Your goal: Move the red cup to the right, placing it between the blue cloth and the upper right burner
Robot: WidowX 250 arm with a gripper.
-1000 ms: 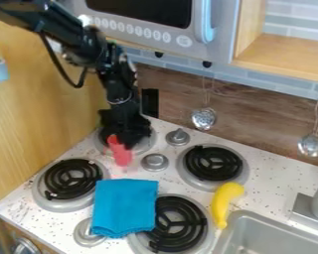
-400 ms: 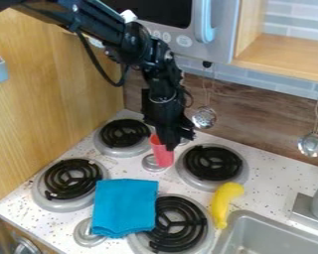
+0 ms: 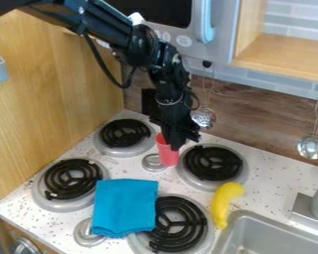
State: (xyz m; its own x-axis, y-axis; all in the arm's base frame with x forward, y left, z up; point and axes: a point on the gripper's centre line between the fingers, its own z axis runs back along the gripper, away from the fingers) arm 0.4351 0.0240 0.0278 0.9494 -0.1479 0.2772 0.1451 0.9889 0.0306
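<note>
I have my fingers (image 3: pixel 176 142) closed on the red cup (image 3: pixel 167 155). From the cup, one burner (image 3: pixel 123 134) lies at 10 o'clock, another burner (image 3: pixel 213 162) at 4, the banana (image 3: pixel 221 202) at 5, the blue cloth (image 3: pixel 125 206) at 7; a knob (image 3: pixel 153 162) sits near, at 8.

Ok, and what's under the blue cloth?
The blue cloth overlaps the near edge of the burner at its right in the picture and part of a metal knob at its left. Whatever else it covers is hidden.
</note>
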